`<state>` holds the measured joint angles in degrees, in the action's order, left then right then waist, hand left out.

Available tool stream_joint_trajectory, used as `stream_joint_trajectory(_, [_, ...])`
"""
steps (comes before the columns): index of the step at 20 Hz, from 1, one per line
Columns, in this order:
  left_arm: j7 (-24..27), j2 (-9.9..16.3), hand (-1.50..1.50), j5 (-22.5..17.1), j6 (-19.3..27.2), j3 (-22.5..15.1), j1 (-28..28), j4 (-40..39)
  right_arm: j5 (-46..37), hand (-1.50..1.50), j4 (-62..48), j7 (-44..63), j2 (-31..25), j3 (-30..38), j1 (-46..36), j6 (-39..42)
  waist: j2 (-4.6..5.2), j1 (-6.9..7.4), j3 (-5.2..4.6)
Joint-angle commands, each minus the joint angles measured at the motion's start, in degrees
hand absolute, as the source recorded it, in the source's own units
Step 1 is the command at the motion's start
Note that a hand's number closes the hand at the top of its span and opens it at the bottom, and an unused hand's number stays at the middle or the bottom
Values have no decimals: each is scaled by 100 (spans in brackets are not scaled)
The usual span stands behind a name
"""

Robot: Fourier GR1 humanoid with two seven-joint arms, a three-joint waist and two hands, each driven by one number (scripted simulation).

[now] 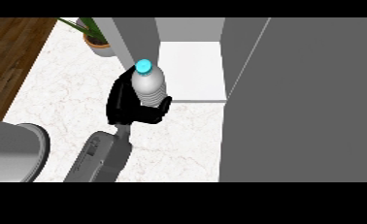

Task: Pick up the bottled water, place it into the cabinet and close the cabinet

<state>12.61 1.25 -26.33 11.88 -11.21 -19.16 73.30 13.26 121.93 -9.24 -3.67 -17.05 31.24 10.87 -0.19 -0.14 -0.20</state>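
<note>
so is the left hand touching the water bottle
Touching. The head view shows the left hand with fingers and thumb curled round the lower half of the water bottle, in front of the open cabinet.

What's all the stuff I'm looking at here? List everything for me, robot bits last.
Water bottle: one, clear with a blue cap, upright, held just in front of the cabinet opening.
Cabinet: one, grey walls and white floor, open, at the counter's back.
Cabinet door: one, grey, swung open at the right.
Potted plant: one, green leaves in a tan pot, back left beside the cabinet.
Counter: one, white marble, with a brown wooden strip at far left.
Left hand: one, black, on a grey forearm, curled round the bottle.
Right hand: not in view.
</note>
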Motion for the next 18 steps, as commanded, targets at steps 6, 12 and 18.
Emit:
stream_joint_trajectory(6, [-314, -116, 150, 675, 1142, -530, -1473, -613, 71, -150, -273, -77, 29, 34, -228, 42, 56, -198, 26])
stream_joint_trajectory(12, [-493, -87, 150, 1126, 1579, -362, -1872, -998, -15, -150, -94, -43, -20, -194, -50, 84, 73, -325, 24])
stream_joint_trajectory(18, [-952, 131, 150, 1397, 2050, -240, -2447, -1285, 149, -150, -149, -238, -152, -2, 79, 249, 84, -432, 30])
